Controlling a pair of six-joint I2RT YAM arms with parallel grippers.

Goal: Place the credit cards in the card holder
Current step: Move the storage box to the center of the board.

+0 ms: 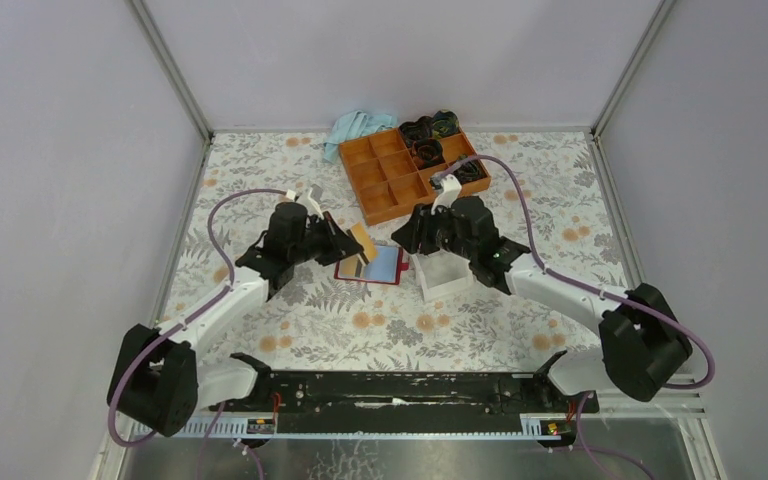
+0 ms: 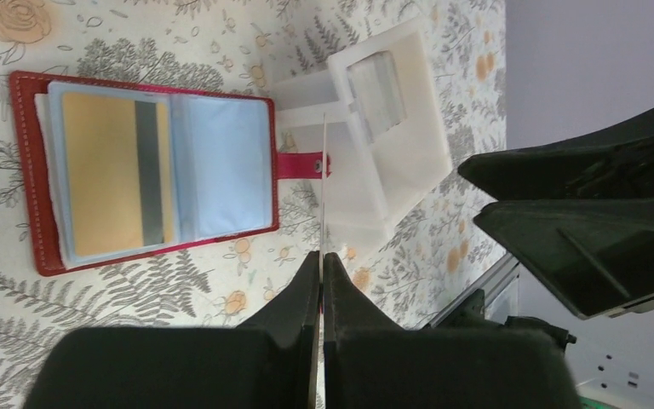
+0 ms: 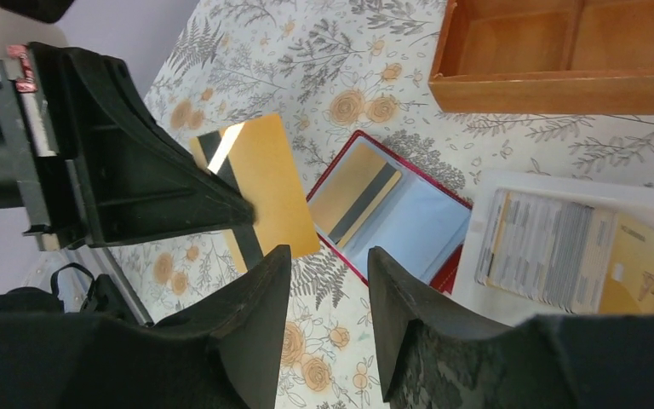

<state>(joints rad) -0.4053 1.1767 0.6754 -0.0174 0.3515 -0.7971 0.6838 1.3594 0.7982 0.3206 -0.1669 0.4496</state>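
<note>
The dark-red card holder [image 1: 371, 266] lies open on the table, with one tan-gold card [image 2: 106, 175] in its left pocket; it also shows in the left wrist view [image 2: 27, 170] and the right wrist view [image 3: 443, 273]. My left gripper [image 2: 322, 256] is shut on another tan-gold credit card [image 3: 264, 183], seen edge-on [image 2: 324, 179] and held above the left part of the holder. My right gripper [image 3: 328, 256] is open and empty, hovering at the holder's far right corner. More cards [image 3: 545, 247] are stacked in a whitish clear box [image 1: 445, 275] right of the holder.
An orange compartment tray [image 1: 400, 170] holding dark items stands behind the holder, with a light blue cloth [image 1: 358, 125] behind it. The two grippers are close together at the holder. Grey walls enclose the floral table.
</note>
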